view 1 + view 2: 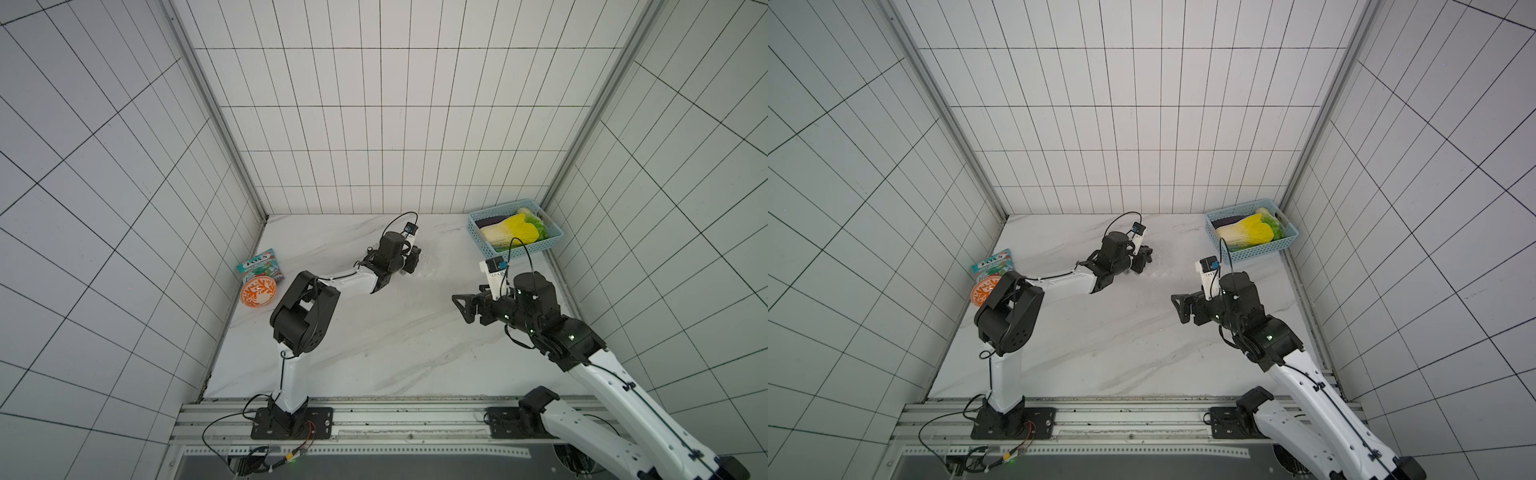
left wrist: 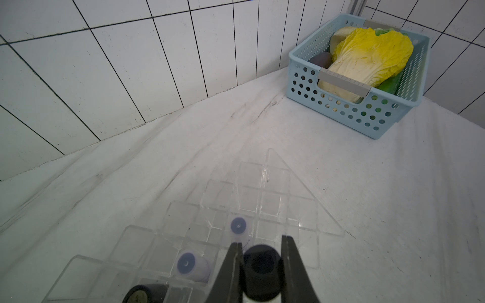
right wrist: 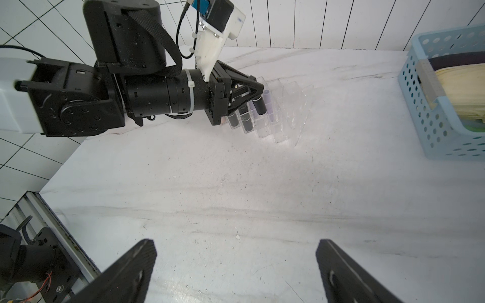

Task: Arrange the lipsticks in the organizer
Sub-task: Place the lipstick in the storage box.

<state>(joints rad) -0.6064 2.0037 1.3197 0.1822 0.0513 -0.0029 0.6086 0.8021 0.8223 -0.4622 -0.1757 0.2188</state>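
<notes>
In both top views we saw the left gripper (image 1: 413, 265) (image 1: 1144, 261) reaching over the organizer (image 1: 431, 272), a faint clear shape just ahead of its tips. The right gripper (image 1: 460, 308) stood well apart from it, jaws spread wide and holding nothing.

In the left wrist view the left gripper (image 2: 262, 242) was clamped on a black lipstick (image 2: 262, 272). Two lavender lipsticks (image 2: 238, 227) sat in slots just beside it, and empty slots lay further ahead.

In the right wrist view the held tube hung tilted over the organizer (image 3: 288, 110), with two other black lipsticks (image 3: 246, 123) slotted just behind the jaws.

We judged the step to be seating this tube, though we could not tell whether its foot had entered a slot. Next it would need squaring upright over a free slot, lowering, then release.
</notes>
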